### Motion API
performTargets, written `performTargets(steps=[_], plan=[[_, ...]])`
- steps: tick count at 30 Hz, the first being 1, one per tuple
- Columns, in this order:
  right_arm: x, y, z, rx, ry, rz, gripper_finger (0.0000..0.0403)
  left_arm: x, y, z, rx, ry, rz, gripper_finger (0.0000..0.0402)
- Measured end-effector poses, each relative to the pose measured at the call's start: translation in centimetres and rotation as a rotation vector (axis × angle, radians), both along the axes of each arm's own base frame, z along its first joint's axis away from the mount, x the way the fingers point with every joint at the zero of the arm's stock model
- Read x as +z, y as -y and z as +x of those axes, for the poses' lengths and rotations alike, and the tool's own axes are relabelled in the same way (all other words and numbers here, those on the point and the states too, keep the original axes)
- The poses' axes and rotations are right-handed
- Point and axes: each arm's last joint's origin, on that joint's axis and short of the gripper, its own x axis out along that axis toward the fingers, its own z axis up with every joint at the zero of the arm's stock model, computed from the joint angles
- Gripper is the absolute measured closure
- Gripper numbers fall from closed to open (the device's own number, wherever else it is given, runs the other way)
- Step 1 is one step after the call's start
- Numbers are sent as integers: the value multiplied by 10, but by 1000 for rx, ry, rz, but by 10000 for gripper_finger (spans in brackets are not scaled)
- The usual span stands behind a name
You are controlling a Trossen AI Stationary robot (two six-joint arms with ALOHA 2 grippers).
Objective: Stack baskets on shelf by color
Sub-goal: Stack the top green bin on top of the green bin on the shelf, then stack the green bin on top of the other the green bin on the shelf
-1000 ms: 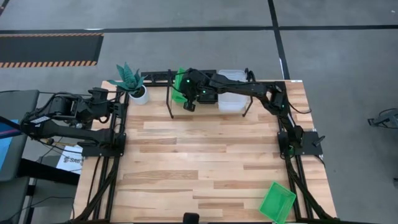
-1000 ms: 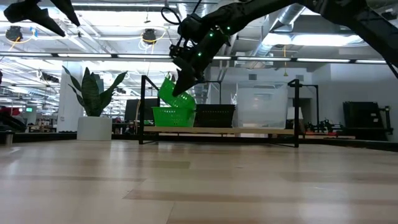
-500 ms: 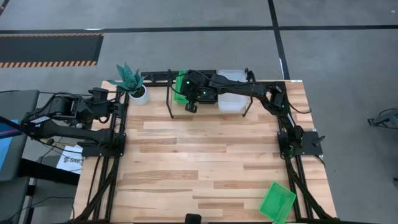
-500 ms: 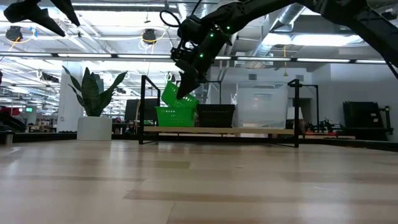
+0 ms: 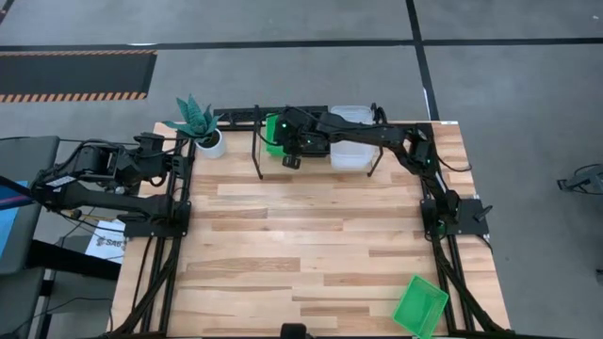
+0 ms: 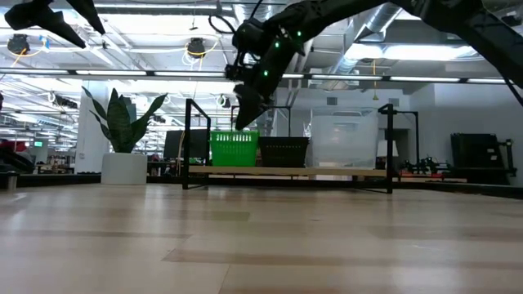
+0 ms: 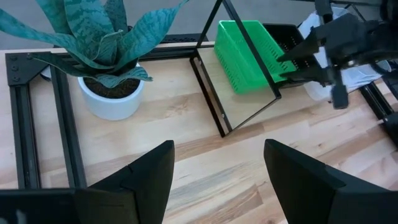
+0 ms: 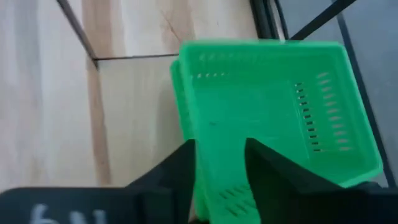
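Note:
A green basket [image 6: 234,149] sits level at the left end of the shelf [image 6: 286,171], beside a black basket [image 6: 283,151] and clear baskets [image 6: 343,143]. My right gripper [image 8: 221,168] is open just above the green basket [image 8: 267,112]. Its fingers stand on either side of the basket's near end wall. It also shows over the shelf in the high view [image 5: 287,143]. Another green basket [image 5: 420,306] lies at the table's near right corner. My left gripper [image 7: 217,180] waits open at the table's left side, holding nothing. My right gripper reaches from above, slanting down, with one finger [image 8: 180,174] outside and one finger [image 8: 273,174] inside the green basket's near end wall [image 8: 217,143]. I cannot tell whether either finger touches the wall. The basket rests level on the shelf.
A white plant pot [image 5: 209,141] with a striped plant stands at the far left, next to the shelf's black hoop frame [image 7: 249,112]. The wide middle of the wooden tabletop [image 5: 301,226] is bare.
My right gripper has opened and let go of the green basket. The basket was tilted, with one end raised in the gripper and the other on a green basket on the shelf. It has dropped level into that basket. The gripper stayed in place above it and tipped slightly.

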Motion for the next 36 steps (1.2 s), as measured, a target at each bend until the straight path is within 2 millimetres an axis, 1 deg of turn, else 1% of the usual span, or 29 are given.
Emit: performTargets(steps=[2,4,7,10,13,15,17,19,21,23,24,25,26,28,30,32,34,36], plan=[[10,-1,0,-6,7,6,224,0,0,0,0,0,0,166],[25,-3,0,-15,22,16,200,0,0,0,0,0,0,166],[49,-9,-6,-55,11,60,174,0,0,0,-2,-1,1,166],[70,-22,-19,-147,-46,160,164,0,0,0,-3,-2,1,166],[85,-44,-38,-318,-113,310,165,0,0,0,-5,-4,3,166],[89,-65,-54,-413,-205,390,167,0,0,0,-11,-9,7,166],[87,-92,-63,-497,-299,386,169,0,0,0,-24,-20,18,166],[81,-125,-65,-525,-305,362,171,0,0,0,-32,-28,25,166],[79,-162,-73,-523,-302,380,172,0,0,0,-34,-29,26,166],[77,-195,-90,-561,-331,390,173,0,0,0,-34,-29,26,166],[72,-210,-99,-591,-355,386,173,0,0,0,-33,-28,25,166],[63,-225,-107,-625,-380,377,173,0,0,0,-35,-28,23,166],[55,-239,-116,-659,-394,373,173,0,0,0,-38,-28,20,166],[47,-267,-139,-721,-412,401,173,0,0,0,-45,-27,13,166],[43,-294,-169,-750,-464,431,173,0,1,0,-50,-27,7,166],[34,-319,-197,-759,-504,430,173,0,1,1,-57,-26,-2,166],[28,-342,-222,-759,-512,459,173,-1,1,1,-68,-27,-12,166],[28,-358,-248,-755,-520,498,173,-1,1,1,-81,-32,-13,166]])
